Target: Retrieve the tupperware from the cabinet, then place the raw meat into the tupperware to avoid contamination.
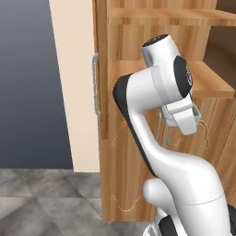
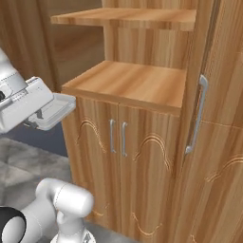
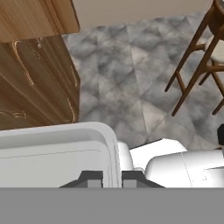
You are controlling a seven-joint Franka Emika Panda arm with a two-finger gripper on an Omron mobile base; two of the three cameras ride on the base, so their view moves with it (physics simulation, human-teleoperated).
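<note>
My gripper point(image 3: 111, 179) is shut on one wall of the tupperware point(image 3: 57, 148), a pale see-through box whose rim runs between the two fingertips. From the right base view the tupperware point(image 2: 57, 110) hangs in the air at the left, held out from the hand, in front of the cabinet point(image 2: 133, 85) and apart from it. The left base view shows the tupperware point(image 1: 188, 120) under the wrist, before the lower doors. The cabinet's upper doors stand open and its shelves point(image 2: 128, 80) are bare. The lower doors with arch ornaments are shut. The raw meat is out of view.
An open cabinet door with a long silver handle point(image 2: 198, 114) stands at the right; the other open door's handle point(image 1: 95, 87) is at the left. Below the hand lies grey tiled floor point(image 3: 127, 74), with wooden bar stools point(image 3: 197, 61) off to one side.
</note>
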